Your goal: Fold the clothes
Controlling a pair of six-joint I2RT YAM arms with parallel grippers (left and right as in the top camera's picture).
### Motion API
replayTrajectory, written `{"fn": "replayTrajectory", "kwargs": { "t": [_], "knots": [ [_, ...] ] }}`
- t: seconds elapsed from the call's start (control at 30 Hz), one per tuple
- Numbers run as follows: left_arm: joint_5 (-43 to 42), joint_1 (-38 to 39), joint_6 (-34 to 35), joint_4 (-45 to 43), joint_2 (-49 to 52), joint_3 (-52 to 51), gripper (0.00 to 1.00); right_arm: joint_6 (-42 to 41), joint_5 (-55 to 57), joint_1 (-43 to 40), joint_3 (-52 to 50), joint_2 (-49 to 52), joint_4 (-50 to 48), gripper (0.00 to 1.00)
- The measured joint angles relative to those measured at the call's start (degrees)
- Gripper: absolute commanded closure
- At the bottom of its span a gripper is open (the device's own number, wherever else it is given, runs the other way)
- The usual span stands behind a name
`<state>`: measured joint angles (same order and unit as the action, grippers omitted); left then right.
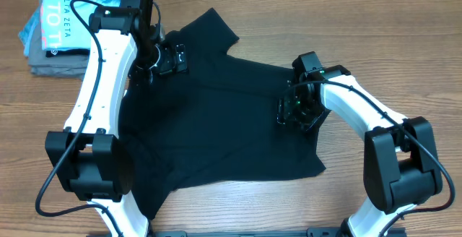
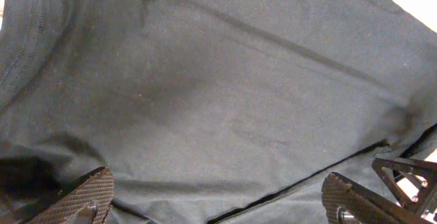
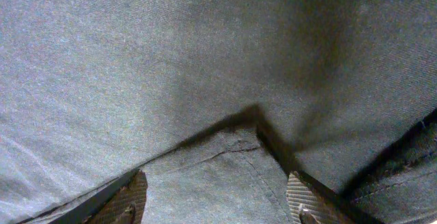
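1. Fingertips [image 3: 126, 200] of the right gripper [image 3: 217, 200] sit closest in the right wrist view. They are spread apart and straddle a folded corner of the black T-shirt [image 3: 205, 67], pinching nothing.
2. In the left wrist view, the left gripper [image 2: 218, 203] has its jaws spread wide too. It is high over smooth fabric, with a layered edge running between the fingers.
3. From overhead, the black T-shirt lies open and rumpled across the middle of the wooden table [image 1: 404, 20]. The left gripper is over its far-left part near a sleeve, and the right gripper is at its right edge.
4. Folding looks barely begun, and only the right arm seems poised to grasp. The next move calls for closing on the cloth edges, then lifting together and carrying them across.
5. Farthest away, in the far-left corner, a light blue T-shirt [image 1: 68, 6] lies on grey folded garments [image 1: 50, 65]. Its white lettering reads "DELTA ZETA", and larger letters begin "TO T". The rest is hidden.
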<state>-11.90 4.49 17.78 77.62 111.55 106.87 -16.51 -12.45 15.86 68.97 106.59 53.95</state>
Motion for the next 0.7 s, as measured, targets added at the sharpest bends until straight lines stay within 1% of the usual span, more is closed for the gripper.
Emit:
{"fn": "replayTrajectory", "kwargs": {
  "t": [0.23,0.27,0.3,0.33,0.37,0.4,0.43,0.6,0.63,0.7],
  "knots": [
    [0.00,0.00,0.00,0.00,0.00,0.00,0.00,-0.63,1.33,0.00,-0.02,1.97,-0.66,0.30],
    [0.02,0.00,0.00,0.00,0.00,0.00,0.00,-0.68,1.33,0.00,-0.02,2.36,-0.81,0.34],
    [0.02,0.00,0.00,0.00,0.00,0.00,0.00,-0.83,1.31,0.00,-0.02,2.80,-0.87,0.37],
    [0.02,0.00,0.00,0.00,0.00,0.00,0.00,-0.98,1.51,0.00,0.00,3.15,-0.81,0.47],
    [0.02,0.00,0.00,0.02,0.00,0.00,0.00,-1.18,1.53,-0.02,0.04,3.19,-0.79,0.52],
    [0.07,0.00,0.00,0.11,0.00,0.00,0.00,-1.14,1.66,0.00,0.02,3.32,-0.59,0.61],
    [0.15,0.00,0.00,0.17,0.00,0.00,0.00,-1.40,1.84,0.00,0.02,3.43,-0.50,0.64],
    [0.17,0.00,0.00,0.17,0.00,0.00,0.00,-2.36,2.69,-0.07,0.02,3.76,-0.28,0.92],
    [0.17,0.00,0.00,0.20,0.00,0.00,0.00,-2.86,2.80,-0.07,0.02,3.85,-0.24,0.96],
    [0.20,0.00,0.00,0.17,0.00,-0.02,0.00,-3.56,2.86,-0.07,0.02,3.85,-0.20,0.96]
  ]
}}
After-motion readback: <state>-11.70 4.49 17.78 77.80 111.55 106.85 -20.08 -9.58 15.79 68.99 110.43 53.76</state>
